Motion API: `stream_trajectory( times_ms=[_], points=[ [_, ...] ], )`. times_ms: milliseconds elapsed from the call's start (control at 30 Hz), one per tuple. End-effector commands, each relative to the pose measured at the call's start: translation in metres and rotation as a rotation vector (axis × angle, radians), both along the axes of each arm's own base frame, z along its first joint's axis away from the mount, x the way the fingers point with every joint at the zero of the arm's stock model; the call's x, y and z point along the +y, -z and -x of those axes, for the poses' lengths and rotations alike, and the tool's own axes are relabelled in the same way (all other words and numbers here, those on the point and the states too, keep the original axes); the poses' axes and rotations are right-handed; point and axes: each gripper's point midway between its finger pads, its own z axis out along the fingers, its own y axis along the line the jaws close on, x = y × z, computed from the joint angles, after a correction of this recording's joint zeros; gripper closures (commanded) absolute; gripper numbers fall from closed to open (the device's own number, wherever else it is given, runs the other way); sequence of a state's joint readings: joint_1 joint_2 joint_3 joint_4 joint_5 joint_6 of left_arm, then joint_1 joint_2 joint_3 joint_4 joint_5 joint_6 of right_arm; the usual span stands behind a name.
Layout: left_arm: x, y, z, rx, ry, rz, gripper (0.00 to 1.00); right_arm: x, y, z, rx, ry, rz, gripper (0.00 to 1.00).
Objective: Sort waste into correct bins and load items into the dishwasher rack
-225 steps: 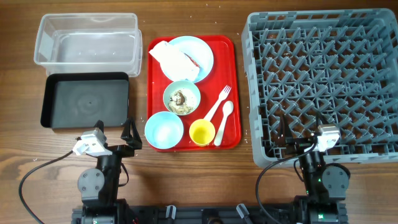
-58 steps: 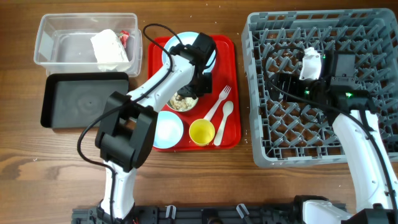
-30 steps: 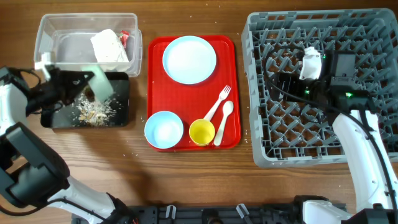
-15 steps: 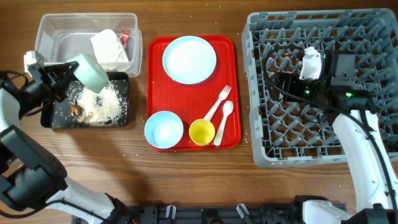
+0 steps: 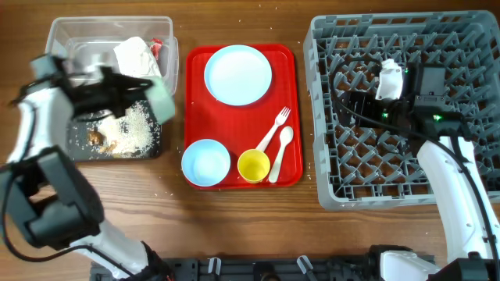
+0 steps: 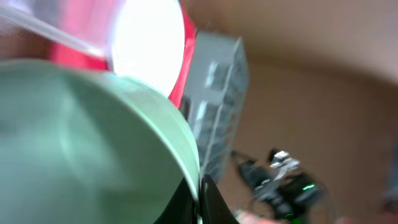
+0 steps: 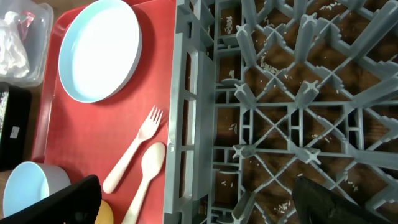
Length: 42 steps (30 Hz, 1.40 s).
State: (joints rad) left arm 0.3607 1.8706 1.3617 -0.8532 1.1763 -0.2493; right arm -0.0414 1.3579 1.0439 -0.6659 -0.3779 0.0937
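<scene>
My left gripper [image 5: 150, 87] is shut on the rim of the mint-green bowl [image 5: 162, 101], held tilted over the right end of the black tray [image 5: 70, 144]. In the left wrist view the bowl [image 6: 81, 143] fills the left side, its rim pinched between the fingers [image 6: 211, 202]. Rice and brown bits [image 5: 125, 129] lie in the black tray. The napkin [image 5: 139, 56] lies in the clear tub [image 5: 62, 39]. Plate [image 5: 238, 74], blue bowl [image 5: 206, 164], yellow cup [image 5: 254, 166], fork [image 5: 273, 129] and spoon [image 5: 283, 148] sit on the red tray. My right gripper [image 7: 202, 208] hangs open over the rack's [image 5: 406, 156] left edge, holding nothing.
The red tray [image 5: 293, 94] lies between the bins and the rack. Loose rice grains are scattered in the rack floor [image 7: 267, 62] and on the wood table [image 5: 250, 226]. The plate [image 7: 99, 50], fork [image 7: 134, 149] and spoon [image 7: 146, 180] show in the right wrist view.
The left arm tipped the mint-green bowl over the black tray, leaving rice there, then swung the bowl right toward the red tray. The right arm has moved farther over the rack.
</scene>
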Motion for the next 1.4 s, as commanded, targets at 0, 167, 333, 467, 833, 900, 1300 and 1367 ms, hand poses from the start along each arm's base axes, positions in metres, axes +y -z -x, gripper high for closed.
stream_trajectory(
  times_ms=[0,167,333,467,833,900,1300,1367],
  points=[
    [-0.064,0.028,0.002,-0.023,0.151,-0.401,0.96,0.001,-0.002,-0.002,0.001,0.007,-0.018,0.00],
    [-0.120,0.082,0.012,-0.078,0.308,-1.040,0.96,0.001,-0.002,-0.002,0.003,0.007,-0.018,0.00],
    [-0.157,0.109,0.031,-0.096,0.432,-1.144,0.92,0.001,-0.002,-0.002,0.004,0.007,-0.018,0.00],
    [-0.163,0.112,0.029,-0.108,0.440,-1.142,0.50,0.001,-0.002,-0.002,0.003,0.007,-0.018,0.00],
    [-0.201,0.075,0.100,-0.123,0.868,-0.972,0.38,0.001,-0.001,-0.001,0.006,0.007,-0.018,0.00],
    [-0.202,0.091,0.121,-0.079,0.925,-0.978,0.42,0.001,-0.001,-0.001,0.009,0.007,-0.018,0.00],
    [-0.222,0.100,0.116,-0.067,0.810,-0.842,0.96,0.008,-0.003,0.001,0.010,-0.016,-0.054,0.00],
    [-0.240,0.062,0.106,-0.110,0.774,-0.602,0.96,0.029,-0.015,0.003,-0.012,-0.093,-0.172,0.00]
  ],
)
